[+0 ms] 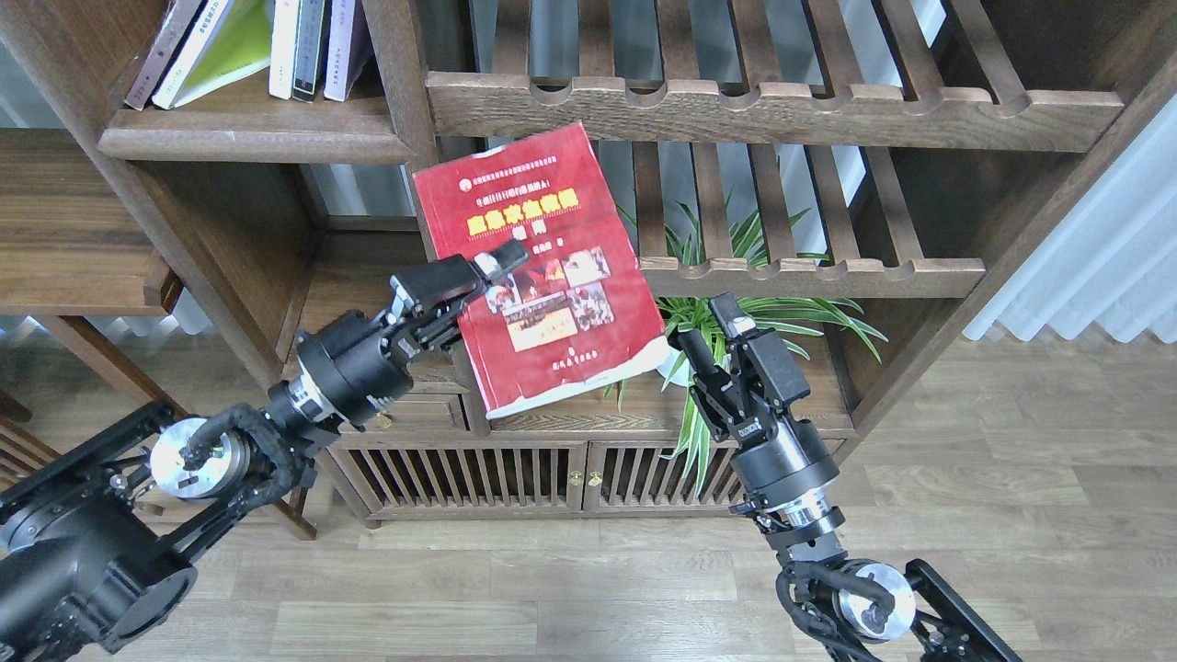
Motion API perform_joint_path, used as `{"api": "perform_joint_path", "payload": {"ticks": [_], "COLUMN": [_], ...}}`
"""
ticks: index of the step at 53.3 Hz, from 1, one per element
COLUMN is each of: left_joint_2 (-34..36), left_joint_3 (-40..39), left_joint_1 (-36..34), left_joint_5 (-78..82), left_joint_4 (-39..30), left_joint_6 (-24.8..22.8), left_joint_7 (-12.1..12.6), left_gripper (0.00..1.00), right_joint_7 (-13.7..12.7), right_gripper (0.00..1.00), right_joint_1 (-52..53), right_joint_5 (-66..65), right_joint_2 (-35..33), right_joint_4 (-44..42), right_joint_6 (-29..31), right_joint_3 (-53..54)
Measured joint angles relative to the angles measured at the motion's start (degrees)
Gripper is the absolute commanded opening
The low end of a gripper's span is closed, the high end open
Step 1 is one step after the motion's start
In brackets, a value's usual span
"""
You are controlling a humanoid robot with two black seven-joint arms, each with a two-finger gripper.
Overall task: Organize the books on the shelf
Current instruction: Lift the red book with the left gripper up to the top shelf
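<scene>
The red book with a yellow title and photos is held tilted in the air in front of the bookcase's middle post. My left gripper is shut on its left edge, with one finger across the cover. My right gripper is open and empty, just right of the book's lower right corner and apart from it. The yellow-green book leans among several books on the solid dark-brown shelf at the upper left. I cannot pick out the maroon book.
Slatted racks with notched rails run across the top and the middle right. A potted spider plant stands behind my right gripper. A lower solid board lies behind the book. A cabinet with slatted doors sits below.
</scene>
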Motion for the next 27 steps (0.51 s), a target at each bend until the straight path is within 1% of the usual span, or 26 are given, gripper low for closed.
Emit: {"api": "perform_joint_path", "payload": {"ticks": [5,10,16,22,27], "left_joint_2": [-1.4,-2.7,-2.6,-1.7,-0.1], "left_joint_3": [-0.2,-0.5,-7.1,-13.9,-18.4], "left_joint_1": [-4.4,-7.8,-11.8,-15.9,-16.5], "left_joint_5": [1.6,4.4,8.8,9.8,9.8], "left_joint_4": [-0.1,-0.1,0.0,0.0,0.0], "left_joint_6": [0.0,0.0,0.0,0.0,0.0], "left_joint_7": [-1.1,-1.4,-1.2,-0.8,-0.6], "left_gripper": [0.0,0.0,0.0,0.0,0.0], "right_joint_7": [0.0,0.0,-0.1,-0.1,-0.1], "right_gripper": [0.85,0.85,0.85,0.85,0.85], "right_joint_1": [0.4,0.8,1.3,2.4,3.1], "right_joint_5": [-0.3,-0.5,-0.6,-1.8,-2.4], "right_joint_2": [0.0,-0.3,-0.6,-0.2,-0.2], "right_joint_4": [-0.5,-1.0,-2.4,-3.9,-4.3], "right_joint_6": [0.0,0.0,0.0,0.0,0.0], "right_joint_3": [-0.2,-0.3,-0.5,-0.9,-1.0]}}
